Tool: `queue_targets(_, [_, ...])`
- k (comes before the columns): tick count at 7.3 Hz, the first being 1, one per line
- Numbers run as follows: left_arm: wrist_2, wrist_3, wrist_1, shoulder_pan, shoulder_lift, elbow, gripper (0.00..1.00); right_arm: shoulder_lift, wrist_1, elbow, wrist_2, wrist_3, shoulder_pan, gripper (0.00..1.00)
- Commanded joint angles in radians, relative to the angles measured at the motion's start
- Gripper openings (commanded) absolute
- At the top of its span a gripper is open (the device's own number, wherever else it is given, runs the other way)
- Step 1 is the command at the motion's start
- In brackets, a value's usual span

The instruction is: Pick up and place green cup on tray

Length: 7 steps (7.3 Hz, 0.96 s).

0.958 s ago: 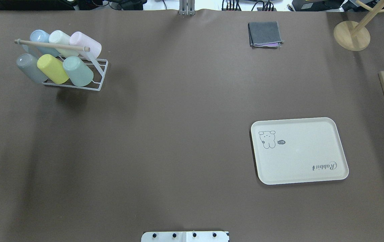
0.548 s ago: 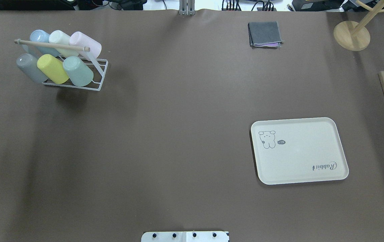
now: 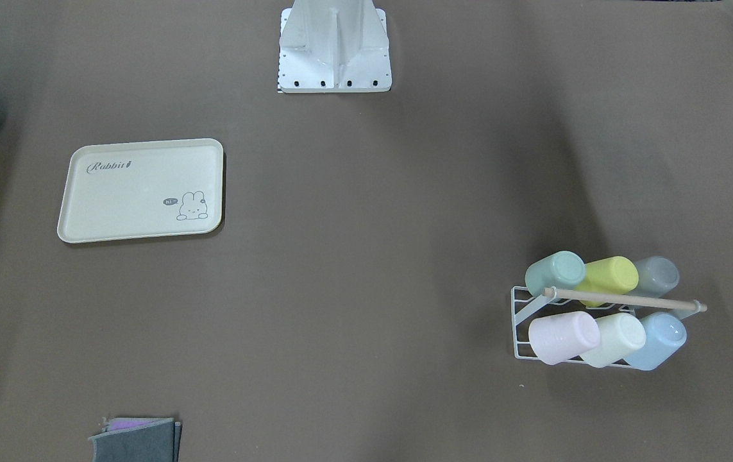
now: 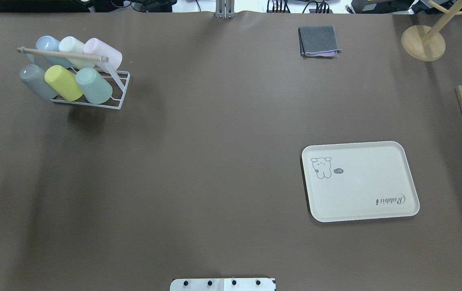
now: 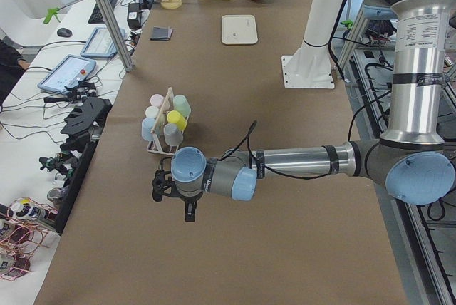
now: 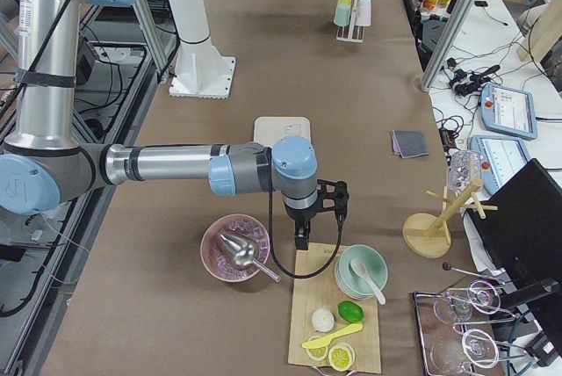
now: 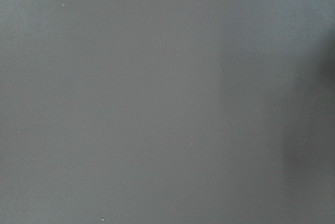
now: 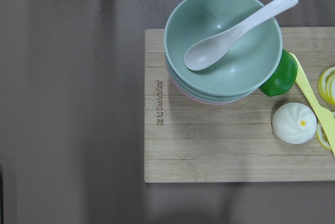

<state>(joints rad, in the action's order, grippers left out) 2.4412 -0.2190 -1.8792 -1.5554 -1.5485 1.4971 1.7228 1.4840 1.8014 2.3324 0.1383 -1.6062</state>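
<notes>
The green cup lies tilted on a white wire rack at the far left, at the right end of the front row next to a yellow cup. It also shows in the front-facing view. The cream tray with a bunny drawing lies flat at the right, with nothing on it. The left gripper hovers over bare table near the rack, open. The right gripper hovers above a wooden board, likewise open.
The rack also holds grey, blue, cream and pink cups under a wooden rod. A folded grey cloth lies at the back. A wooden board with stacked bowls, a spoon and food sits at the right end, beside a pink bowl.
</notes>
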Motion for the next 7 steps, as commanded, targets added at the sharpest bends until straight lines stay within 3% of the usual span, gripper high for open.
queue_targets(1, [-0.011,0.004,0.000,0.000,0.001,0.002,0.99,0.008,-0.004,-0.005,0.007,-0.002,0.000,1.00])
queue_targets(3, [-0.010,0.006,0.000,-0.002,0.001,0.006,0.99,0.015,-0.047,-0.014,0.027,0.006,0.000,1.00])
queue_targets(4, [-0.010,-0.003,0.000,-0.011,-0.001,0.026,0.99,0.009,-0.045,-0.039,0.132,0.017,0.006,1.00])
queue_targets(5, [-0.010,-0.008,0.023,-0.009,-0.002,0.076,0.99,0.001,-0.048,-0.045,0.160,0.059,0.037,1.00])
queue_targets(6, [-0.010,-0.029,0.175,-0.006,-0.036,0.185,0.99,-0.026,-0.063,-0.040,0.163,0.140,0.075,1.00])
queue_targets(7, [-0.011,-0.104,0.406,0.003,-0.135,0.306,0.99,-0.043,-0.135,-0.046,0.159,0.231,0.147,1.00])
